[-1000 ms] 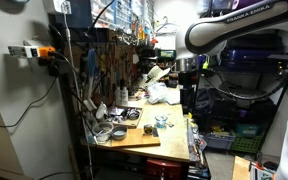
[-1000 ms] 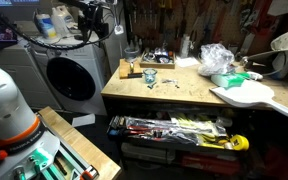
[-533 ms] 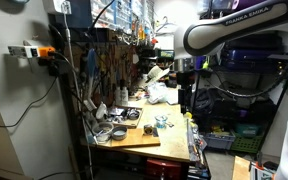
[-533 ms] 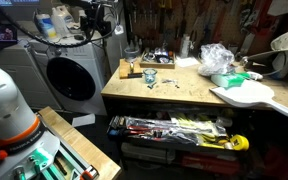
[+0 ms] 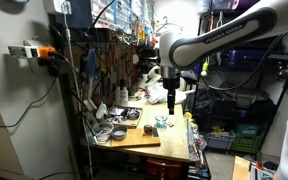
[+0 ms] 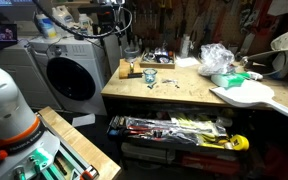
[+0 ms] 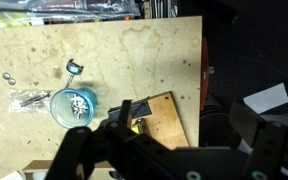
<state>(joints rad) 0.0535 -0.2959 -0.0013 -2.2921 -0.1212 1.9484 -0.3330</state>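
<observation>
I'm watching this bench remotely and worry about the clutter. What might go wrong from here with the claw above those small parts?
1. The open claw hangs over the block. If it comes down, a finger may strike the block instead of the bench.
2. The blue dish of bits lies close beside the block. A nudge could tip it and scatter its contents among the loose screws.

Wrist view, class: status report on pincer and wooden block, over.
Pincer open, empty, above bench. Wooden block flat on bench, untouched. Blue dish beside it, apart.
</observation>
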